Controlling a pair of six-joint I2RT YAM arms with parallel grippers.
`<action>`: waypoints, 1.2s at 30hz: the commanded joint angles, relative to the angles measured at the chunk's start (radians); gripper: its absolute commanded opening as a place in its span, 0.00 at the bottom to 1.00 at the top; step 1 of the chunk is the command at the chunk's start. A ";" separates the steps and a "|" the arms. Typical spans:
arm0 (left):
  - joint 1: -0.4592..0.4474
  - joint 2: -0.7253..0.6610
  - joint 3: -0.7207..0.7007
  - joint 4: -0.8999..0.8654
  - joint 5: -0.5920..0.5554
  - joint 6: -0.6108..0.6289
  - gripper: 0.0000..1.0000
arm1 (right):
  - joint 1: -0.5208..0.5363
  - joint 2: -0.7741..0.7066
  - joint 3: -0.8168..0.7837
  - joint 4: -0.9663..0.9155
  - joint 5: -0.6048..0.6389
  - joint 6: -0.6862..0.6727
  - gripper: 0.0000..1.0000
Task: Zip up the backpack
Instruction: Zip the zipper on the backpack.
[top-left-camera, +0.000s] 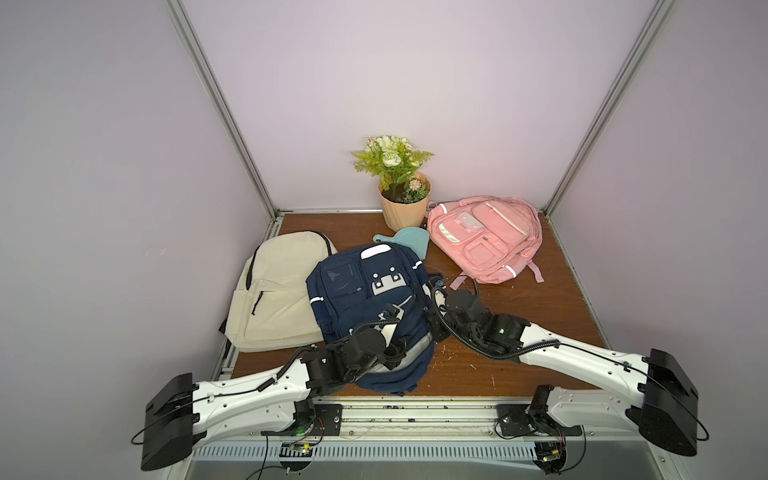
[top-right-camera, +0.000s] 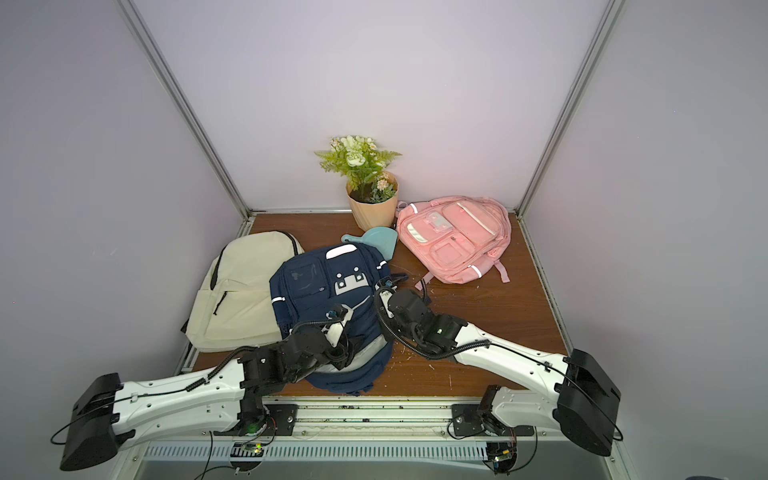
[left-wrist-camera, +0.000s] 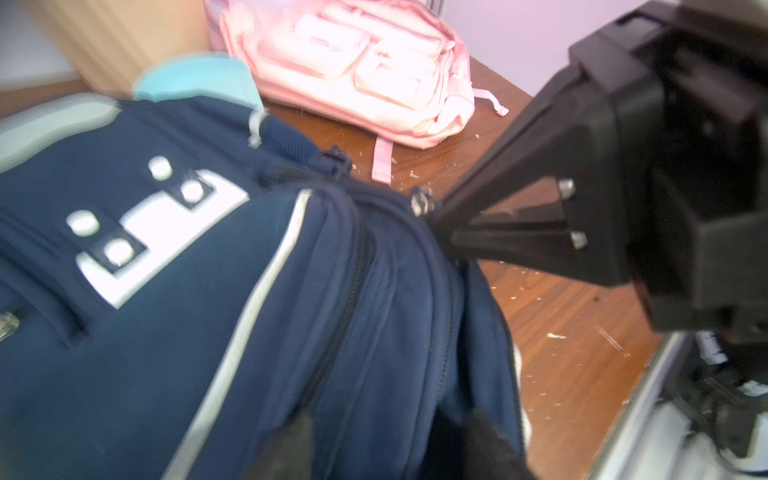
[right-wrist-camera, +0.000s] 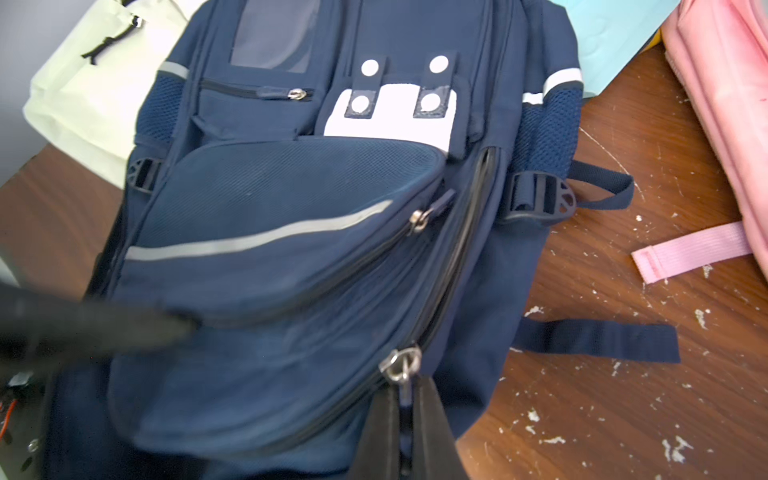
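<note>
At the far left a cream backpack (top-left-camera: 282, 291) lies flat, its edge tucked under the navy backpack (top-left-camera: 365, 282), which is the one being worked and sits in the middle of the table (top-left-camera: 519, 316), lengthwise away from the robot. The left gripper (left-wrist-camera: 390, 451) hangs over the near end of that bag with its fingers spread and nothing between them but fabric below (in the left wrist view it reads as poised rather than clamped). Further right, on the bag's right flank, the zipper pull (right-wrist-camera: 402, 368) is pinched by the right gripper (right-wrist-camera: 409, 428), whose fingers are pressed together on the tab. From there the zipper track (right-wrist-camera: 467, 237) runs straight ahead of those fingers, along the bag's side toward its far end, and that stretch looks unclosed. So the pull likely goes forward along that line, and the right arm is the nearer one. Well to the right, a pink backpack (top-left-camera: 486, 237) lies apart.
</note>
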 joint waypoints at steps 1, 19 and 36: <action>0.008 0.008 0.030 0.018 -0.130 -0.018 0.78 | 0.041 -0.059 -0.008 0.077 0.017 0.037 0.00; 0.008 0.155 0.058 -0.050 -0.169 -0.025 0.07 | -0.024 -0.018 0.020 0.013 -0.014 0.065 0.00; -0.133 0.013 -0.039 -0.041 -0.164 0.035 0.00 | -0.365 0.222 0.093 0.060 0.001 -0.038 0.00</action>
